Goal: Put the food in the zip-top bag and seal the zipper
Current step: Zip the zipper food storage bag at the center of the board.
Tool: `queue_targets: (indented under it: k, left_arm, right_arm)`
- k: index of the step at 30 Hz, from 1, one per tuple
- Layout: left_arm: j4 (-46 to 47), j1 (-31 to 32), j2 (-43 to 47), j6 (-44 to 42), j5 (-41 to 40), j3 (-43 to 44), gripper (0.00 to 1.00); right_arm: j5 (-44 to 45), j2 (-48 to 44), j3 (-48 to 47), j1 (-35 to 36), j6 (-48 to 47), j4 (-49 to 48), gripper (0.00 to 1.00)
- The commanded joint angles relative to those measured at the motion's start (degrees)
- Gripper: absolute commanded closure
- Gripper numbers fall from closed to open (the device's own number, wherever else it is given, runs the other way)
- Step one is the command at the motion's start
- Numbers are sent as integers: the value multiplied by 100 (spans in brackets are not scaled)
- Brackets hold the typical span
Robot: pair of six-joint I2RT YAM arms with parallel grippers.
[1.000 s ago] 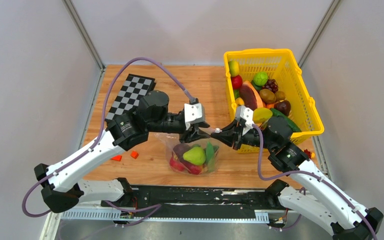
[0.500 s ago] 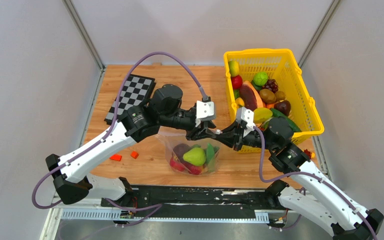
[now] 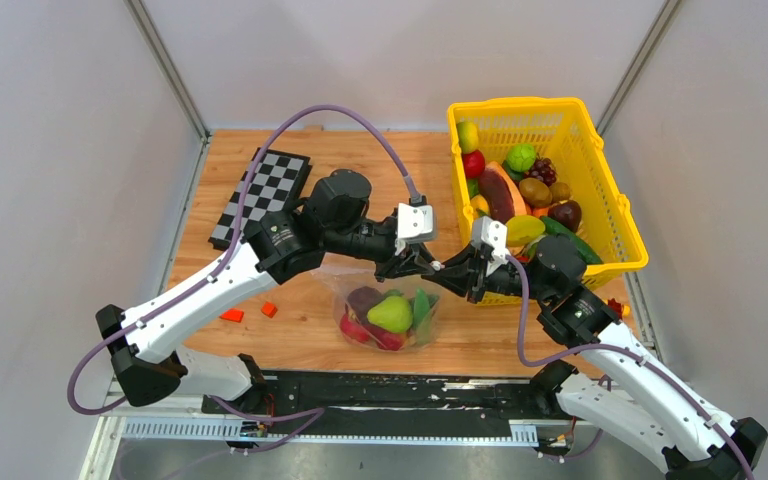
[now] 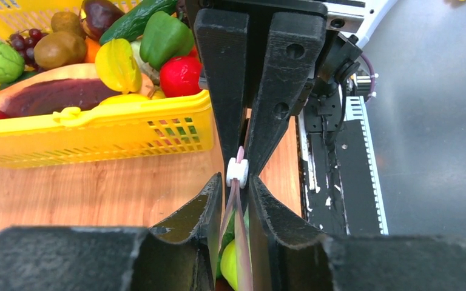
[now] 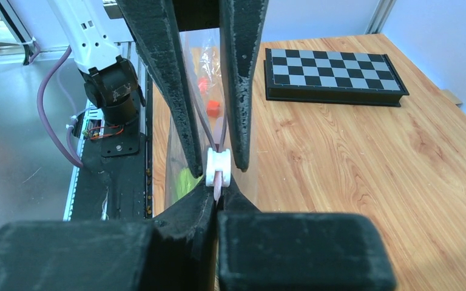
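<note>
My right gripper clamps the zipper, left gripper slightly parted astride it, food inside zip-top bag, yellow basket upper right holding fruit.

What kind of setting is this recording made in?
Probably a robot test cell, not a kitchen: a wooden tabletop boxed in by plain grey wall panels, with a yellow plastic mesh basket of toy fruit and a black-and-white chessboard as props.

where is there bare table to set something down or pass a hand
Bare wood: far side between chessboard and yellow basket; near edge between zip-top bag and right arm. Crowded: the middle, where left fingers and right fingers meet at the zipper above the bag.
</note>
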State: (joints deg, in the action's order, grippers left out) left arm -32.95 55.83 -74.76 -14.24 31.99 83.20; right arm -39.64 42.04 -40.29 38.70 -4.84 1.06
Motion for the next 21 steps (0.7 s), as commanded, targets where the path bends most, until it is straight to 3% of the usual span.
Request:
queue_targets:
  k: [1, 5, 9, 13, 21]
  left_arm:
    - [222, 24, 85, -22, 377, 119, 71]
    - [303, 24, 139, -17, 432, 58, 67]
    - [190, 18, 82, -52, 407, 74, 70]
    - [155, 24, 81, -62, 411, 35, 80]
    - [183, 23, 133, -49, 377, -42, 91]
  right_arm:
    - [-63, -80, -5, -11, -109, -138, 100]
    - [-36, -82, 11, -11, -98, -166, 100]
    - [-10, -106, 30, -9, -64, -195, 100]
    - [9, -121, 38, -9, -62, -181, 100]
    - [41, -135, 63, -10, -43, -222, 100]
